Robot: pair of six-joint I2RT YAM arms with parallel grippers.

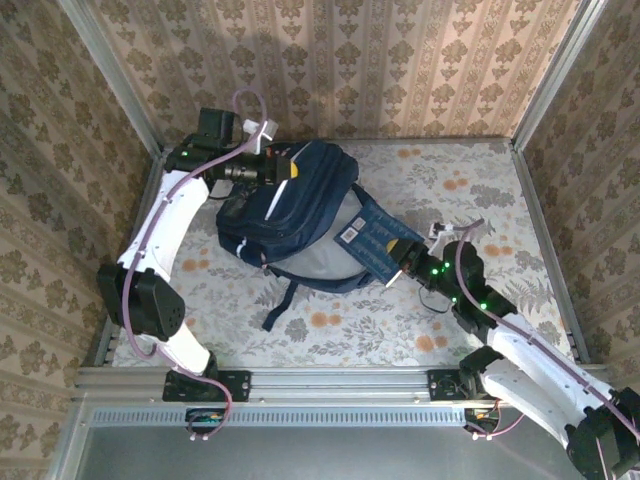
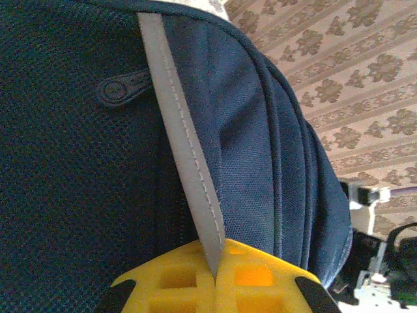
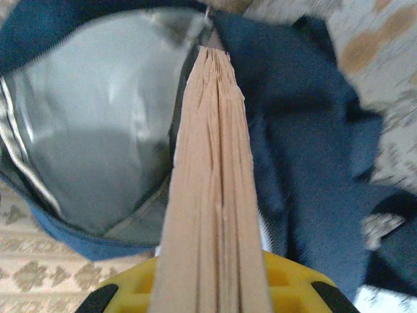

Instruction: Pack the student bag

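Left jaws clamped, left arm [image 1: 165, 225] outstretched; right jaws clamped, right arm [image 1: 520, 345] bent.

student bag [image 1: 300, 195] on table [image 1: 470, 180], booklets [image 1: 375, 240] at right

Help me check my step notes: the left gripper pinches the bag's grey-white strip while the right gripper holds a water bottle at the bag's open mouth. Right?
Not quite. The right gripper holds a booklet, not a water bottle: the right wrist view shows its tan page edges at the open mouth of the student bag. The left gripper does pinch the grey-white strip.
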